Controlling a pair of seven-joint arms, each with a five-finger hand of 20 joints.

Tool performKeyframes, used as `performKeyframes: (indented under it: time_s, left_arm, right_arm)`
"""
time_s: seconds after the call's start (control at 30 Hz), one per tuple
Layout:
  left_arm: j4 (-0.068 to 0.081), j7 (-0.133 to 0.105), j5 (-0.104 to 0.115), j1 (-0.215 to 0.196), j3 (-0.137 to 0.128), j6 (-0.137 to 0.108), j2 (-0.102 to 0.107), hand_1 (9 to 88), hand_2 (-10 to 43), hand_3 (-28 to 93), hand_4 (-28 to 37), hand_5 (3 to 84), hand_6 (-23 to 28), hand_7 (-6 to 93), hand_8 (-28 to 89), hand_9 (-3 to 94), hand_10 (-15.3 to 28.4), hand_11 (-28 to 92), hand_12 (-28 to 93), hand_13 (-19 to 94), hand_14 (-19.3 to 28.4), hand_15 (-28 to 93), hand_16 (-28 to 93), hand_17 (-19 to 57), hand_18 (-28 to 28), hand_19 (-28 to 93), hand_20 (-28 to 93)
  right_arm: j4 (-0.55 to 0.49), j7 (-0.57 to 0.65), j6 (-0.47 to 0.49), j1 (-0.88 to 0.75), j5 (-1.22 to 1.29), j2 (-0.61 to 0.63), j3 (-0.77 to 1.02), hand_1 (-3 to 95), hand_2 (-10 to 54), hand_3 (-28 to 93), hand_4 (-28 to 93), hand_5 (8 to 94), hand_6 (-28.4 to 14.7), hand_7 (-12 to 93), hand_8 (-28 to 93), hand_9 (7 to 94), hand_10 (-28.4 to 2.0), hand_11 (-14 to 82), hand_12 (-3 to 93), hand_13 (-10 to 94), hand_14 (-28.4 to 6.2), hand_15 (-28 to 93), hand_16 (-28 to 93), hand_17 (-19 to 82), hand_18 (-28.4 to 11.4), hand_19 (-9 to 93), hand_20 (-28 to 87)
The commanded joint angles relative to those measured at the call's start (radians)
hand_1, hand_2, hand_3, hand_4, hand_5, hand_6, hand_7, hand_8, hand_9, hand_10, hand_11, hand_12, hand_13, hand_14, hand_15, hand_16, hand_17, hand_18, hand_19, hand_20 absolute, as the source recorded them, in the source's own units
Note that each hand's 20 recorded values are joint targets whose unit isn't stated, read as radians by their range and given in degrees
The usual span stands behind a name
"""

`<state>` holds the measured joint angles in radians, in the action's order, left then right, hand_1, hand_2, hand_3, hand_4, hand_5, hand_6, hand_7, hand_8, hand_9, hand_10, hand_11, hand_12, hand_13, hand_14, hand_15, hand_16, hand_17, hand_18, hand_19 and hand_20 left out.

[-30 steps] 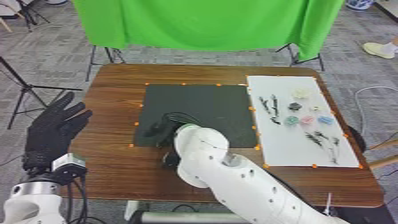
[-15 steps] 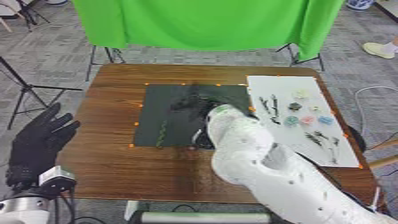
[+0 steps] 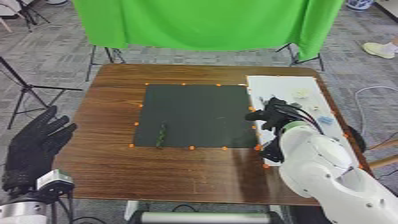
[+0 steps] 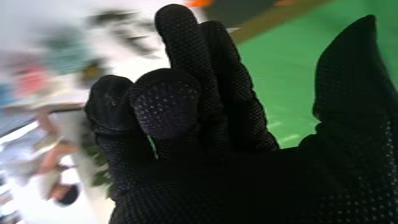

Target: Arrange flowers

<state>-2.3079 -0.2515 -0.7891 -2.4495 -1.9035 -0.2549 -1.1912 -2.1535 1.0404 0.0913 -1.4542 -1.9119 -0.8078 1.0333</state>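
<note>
Brown desk (image 3: 107, 170) here, green stem (image 3: 162, 136) on the dark mat (image 3: 191, 107), near left! Flowers (image 3: 326, 120) on the white sheet (image 3: 275, 84), right; right hand (image 3: 277, 114) over that sheet, released; left hand (image 3: 37, 142) relaxed, far side left unoccupied by it, near left.

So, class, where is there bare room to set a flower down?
The dark mat, beyond and right of the green stem; also the wooden table, between the mat and the near edge. Crowded: the white sheet, where the blue flower and others lie and the right hand hovers.

The wood table (image 3: 115, 175) looks glossy, the mat (image 3: 191, 110) matt, the curtain (image 3: 213, 25) cloth, the right hand (image 3: 277, 114) textured fabric.
</note>
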Motion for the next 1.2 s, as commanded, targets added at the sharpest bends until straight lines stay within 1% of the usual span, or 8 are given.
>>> performKeyframes:
  time_s: [0.03, 0.17, 0.23, 0.37, 0.7, 0.97, 1.03, 1.2]
  left_arm:
    - [-0.009, -0.012, 0.002, -0.016, 0.009, -0.014, 0.016, 23.8, 4.6, 81, -21.3, 36.8, 9.4, 13.7, -10, 34.2, 19.3, 25, 10, 25, 26.0, 47, -8, -11.1, 23.0, 54, -1]
    - [-0.012, -0.021, 0.006, -0.031, 0.012, -0.022, 0.015, 23.7, 4.6, 81, -21.3, 36.9, 9.4, 13.7, -10, 34.2, 19.4, 25, 10, 25, 26.0, 47, -8, -11.1, 23.0, 54, -1]
    - [-0.011, -0.014, 0.003, -0.030, 0.007, -0.018, 0.008, 23.8, 4.6, 81, -21.4, 36.9, 9.3, 13.7, -10, 34.2, 19.3, 25, 10, 25, 26.0, 47, -8, -11.1, 23.0, 54, -1]
    - [-0.010, -0.013, 0.005, -0.026, 0.011, -0.019, 0.010, 23.7, 4.6, 82, -21.4, 36.9, 9.4, 13.7, -10, 34.1, 19.2, 25, 10, 25, 26.0, 47, -8, -11.1, 23.0, 54, -1]
    - [-0.010, -0.011, 0.005, -0.022, 0.022, -0.022, 0.016, 23.7, 4.6, 82, -21.4, 36.8, 9.3, 13.8, -10, 34.2, 19.3, 25, 10, 25, 26.0, 47, -8, -11.1, 23.0, 54, -1]
    - [-0.012, 0.016, -0.003, -0.011, 0.026, -0.015, 0.014, 23.7, 4.6, 82, -21.4, 36.8, 9.3, 13.7, -10, 34.2, 19.4, 25, 10, 25, 26.0, 47, -8, -11.1, 23.0, 54, 0]
    - [-0.012, 0.030, -0.008, -0.008, 0.025, -0.006, 0.010, 23.7, 4.5, 82, -21.3, 36.8, 9.3, 13.7, -10, 34.2, 19.3, 25, 10, 25, 26.0, 47, -8, -11.1, 23.0, 54, -1]
    - [-0.013, 0.040, -0.011, -0.006, 0.018, -0.002, 0.000, 23.7, 4.5, 82, -21.4, 36.8, 9.3, 13.7, -10, 34.2, 19.3, 25, 10, 25, 26.0, 47, -8, -11.0, 23.1, 54, 0]
  right_arm:
    - [-0.016, 0.061, -0.006, -0.142, -0.074, 0.108, 0.115, 22.3, -0.7, 80, -22, 61.5, -12.1, 23, -12, 68.1, -23.5, 38.4, 16.4, 72, -15.5, 84, 15, 44, -28.4, 93, 61]
    - [-0.044, 0.071, 0.007, -0.234, -0.098, 0.127, 0.195, 23.0, -1.1, 80, -22, 61.6, -12.2, 23, -12, 68.2, -23.3, 40.0, 16.6, 72, -15.4, 84, 14, 44, -28.4, 93, 61]
    - [-0.048, 0.084, 0.006, -0.263, -0.110, 0.131, 0.219, 23.5, -1.4, 80, -22, 61.9, -12.3, 23, -12, 68.2, -23.3, 40.4, 16.6, 72, -15.4, 84, 14, 44, -28.4, 93, 61]
    - [-0.057, 0.102, 0.038, -0.322, -0.115, 0.136, 0.274, 24.9, -2.3, 81, -23, 62.1, -12.3, 23, -12, 68.0, -23.2, 40.8, 16.5, 72, -15.4, 84, 14, 44, -28.4, 93, 61]
    - [-0.026, 0.142, 0.032, -0.374, -0.119, 0.141, 0.334, 28.9, -4.3, 81, -23, 62.3, -12.3, 23, -12, 67.7, -23.0, 41.6, 16.2, 72, -15.3, 84, 14, 44, -28.4, 93, 60]
    - [-0.043, 0.182, 0.009, -0.423, -0.206, 0.158, 0.375, 29.6, -4.7, 81, -23, 62.6, -12.4, 23, -12, 67.6, -23.1, 41.9, 15.8, 72, -15.0, 84, 13, 44, -28.4, 93, 60]
    - [-0.048, 0.198, 0.017, -0.443, -0.201, 0.156, 0.393, 29.7, -4.7, 81, -23, 62.7, -12.4, 23, -12, 67.6, -23.1, 42.1, 15.8, 72, -15.0, 84, 13, 44, -28.4, 93, 60]
    - [-0.039, 0.219, 0.071, -0.461, -0.170, 0.136, 0.410, 30.5, -5.1, 80, -23, 63.1, -12.9, 22, -12, 67.7, -23.4, 42.2, 15.7, 72, -14.9, 84, 13, 45, -28.4, 93, 60]
